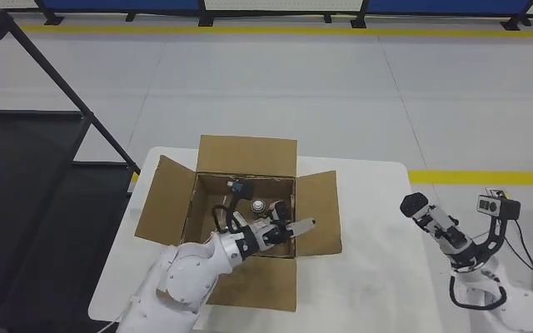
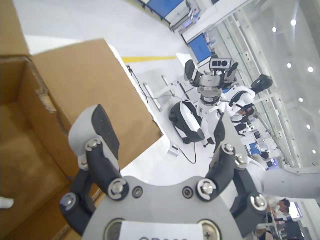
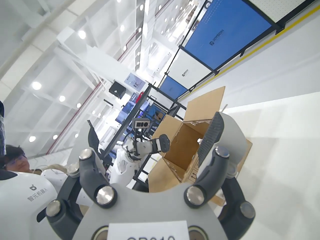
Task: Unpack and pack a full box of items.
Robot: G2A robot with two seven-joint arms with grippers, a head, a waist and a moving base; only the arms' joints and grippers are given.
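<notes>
Nearest the robot, the left arm lies across the near flap of the cardboard box. Its jaws are spread wide with nothing between them, held above the near right part of the box's opening. In the left wrist view the same jaws stand apart and bare, with the box's right flap just beyond them.

The right arm is off the right edge of the bench, well apart from the box. Its jaws are also parted and hold nothing. They face back toward the box across the bare white benchtop.

The box sits on the left half of the bench with all four flaps folded outward. Inside it, near the middle, stands a white round-topped item. The dark thing with a bit of blue on it is the left arm's own wrist camera; what the white item is cannot be told.

Left of the bench stands a black frame. Farther off, a yellow line crosses the pale floor in front of blue panels.
</notes>
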